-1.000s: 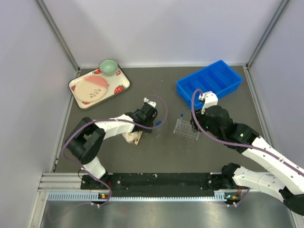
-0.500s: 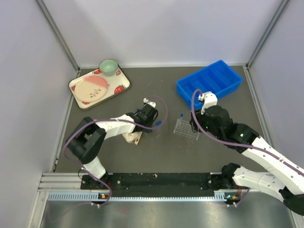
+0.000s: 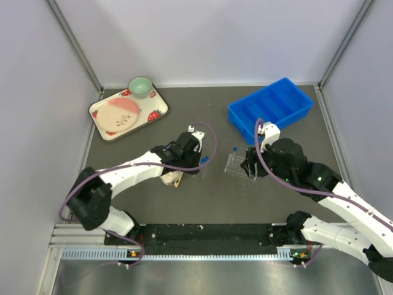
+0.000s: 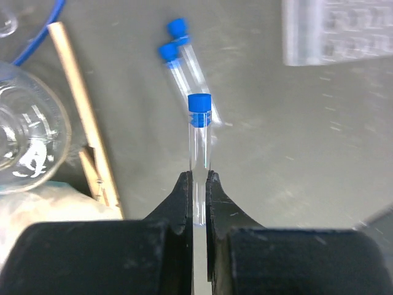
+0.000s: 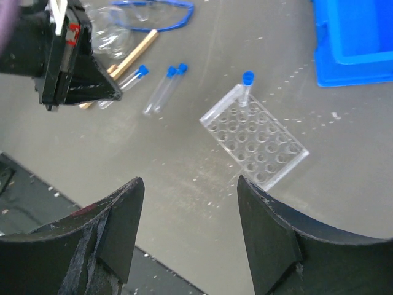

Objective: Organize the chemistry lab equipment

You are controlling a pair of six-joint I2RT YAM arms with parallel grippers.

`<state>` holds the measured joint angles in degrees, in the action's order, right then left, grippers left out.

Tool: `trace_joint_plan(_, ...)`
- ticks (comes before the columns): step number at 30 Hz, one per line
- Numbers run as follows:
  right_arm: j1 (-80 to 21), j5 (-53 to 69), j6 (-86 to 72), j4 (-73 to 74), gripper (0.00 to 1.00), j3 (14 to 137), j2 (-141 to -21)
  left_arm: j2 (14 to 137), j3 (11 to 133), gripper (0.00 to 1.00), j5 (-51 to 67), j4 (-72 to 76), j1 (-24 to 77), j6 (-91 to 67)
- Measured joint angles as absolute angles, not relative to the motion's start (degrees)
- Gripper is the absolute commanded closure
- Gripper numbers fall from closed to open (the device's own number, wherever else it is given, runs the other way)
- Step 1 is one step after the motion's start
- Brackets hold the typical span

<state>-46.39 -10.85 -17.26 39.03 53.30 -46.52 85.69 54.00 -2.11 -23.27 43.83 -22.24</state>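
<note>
The left gripper (image 4: 198,187) pinches a blue-capped tube (image 4: 200,123) by its shaft, apparently lifted off the table (image 4: 295,153), two more tubes (image 4: 178,49) lying just beyond; next it needs carrying toward three o'clock, to the rack (image 5: 255,144) beneath the wide-spread right gripper (image 5: 191,227), and seating upright in a free hole.

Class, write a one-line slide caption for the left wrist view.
Left gripper shut on a blue-capped tube, two more tubes lying on the table beyond.
</note>
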Motion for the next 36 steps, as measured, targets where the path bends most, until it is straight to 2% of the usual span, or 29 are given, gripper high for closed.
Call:
trace_joint_plan(7, -46.4, 0.6, -18.6, 37.9, 0.36, 53.3, -45.0, 74.7, 53.9, 1.00, 14.6, -22.4, 43.9, -21.4)
trace_joint_plan(17, -46.5, 16.4, -25.6, 25.3, 0.36, 48.4, -43.0, 67.2, 49.1, 1.00, 35.2, -14.0, 43.9, -22.5)
trace_joint_plan(28, -47.2, 21.4, -30.3, 18.3, 0.36, 48.0, -42.9, 59.3, 44.3, 1.00, 46.9, -4.3, 43.9, -26.5)
trace_joint_plan(36, -48.9, 22.2, -31.6, 15.7, 0.36, 48.0, -43.6, 57.0, 42.5, 1.00, 50.8, 0.8, 43.9, -29.0)
